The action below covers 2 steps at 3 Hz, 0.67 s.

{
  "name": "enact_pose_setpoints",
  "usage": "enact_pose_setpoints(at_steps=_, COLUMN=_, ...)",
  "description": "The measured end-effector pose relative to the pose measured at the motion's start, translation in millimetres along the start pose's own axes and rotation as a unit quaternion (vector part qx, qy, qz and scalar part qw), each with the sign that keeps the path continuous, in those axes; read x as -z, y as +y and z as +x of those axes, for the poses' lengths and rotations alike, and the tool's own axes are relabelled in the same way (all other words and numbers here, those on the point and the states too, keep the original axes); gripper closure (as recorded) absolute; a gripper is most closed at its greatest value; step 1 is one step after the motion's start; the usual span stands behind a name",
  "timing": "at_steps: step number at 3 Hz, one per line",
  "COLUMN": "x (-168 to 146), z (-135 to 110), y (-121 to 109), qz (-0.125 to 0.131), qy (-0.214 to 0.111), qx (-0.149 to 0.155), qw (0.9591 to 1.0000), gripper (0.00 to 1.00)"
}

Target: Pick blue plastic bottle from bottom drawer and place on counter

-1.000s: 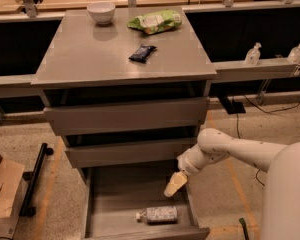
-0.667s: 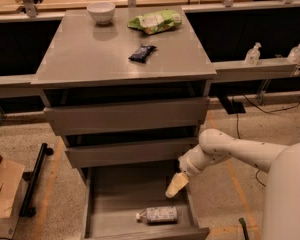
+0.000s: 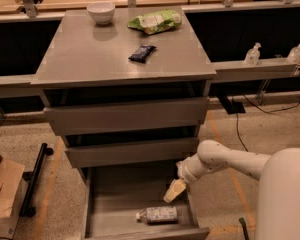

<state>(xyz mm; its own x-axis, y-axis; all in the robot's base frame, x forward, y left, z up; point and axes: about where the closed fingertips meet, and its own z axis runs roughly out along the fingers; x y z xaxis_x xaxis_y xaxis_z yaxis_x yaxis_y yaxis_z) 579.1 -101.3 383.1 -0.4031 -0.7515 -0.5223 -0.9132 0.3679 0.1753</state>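
Observation:
The blue plastic bottle (image 3: pixel 157 214) lies on its side on the floor of the open bottom drawer (image 3: pixel 140 233), near the front, white cap to the left. My gripper (image 3: pixel 173 191) hangs inside the drawer at its right side, a little above and to the right of the bottle, apart from it. It holds nothing that I can see. The grey counter (image 3: pixel 90 59) is the cabinet's top slab above the drawers.
On the counter stand a white bowl (image 3: pixel 101 11), a green snack bag (image 3: pixel 155 21) and a dark packet (image 3: pixel 141 53). The two upper drawers (image 3: pixel 125 116) are slightly open. Pump bottles (image 3: pixel 252 54) stand on the right ledge. A cardboard box (image 3: pixel 2 191) is at the left.
The gripper has dropped slightly lower into the drawer toward the bottle. The bottle has not moved.

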Motion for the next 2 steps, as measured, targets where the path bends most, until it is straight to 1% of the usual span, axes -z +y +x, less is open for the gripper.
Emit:
enact_pose_setpoints(at_steps=1, x=-35.9, z=14.6, y=-15.1, qz=-0.009, qy=-0.017, qx=-0.022, qw=0.9996, gripper=0.00)
enact_pose_setpoints(at_steps=2, x=-34.6, z=13.9, y=-10.9, qz=-0.010, qy=0.002, qx=-0.011, qw=0.9999, gripper=0.00)
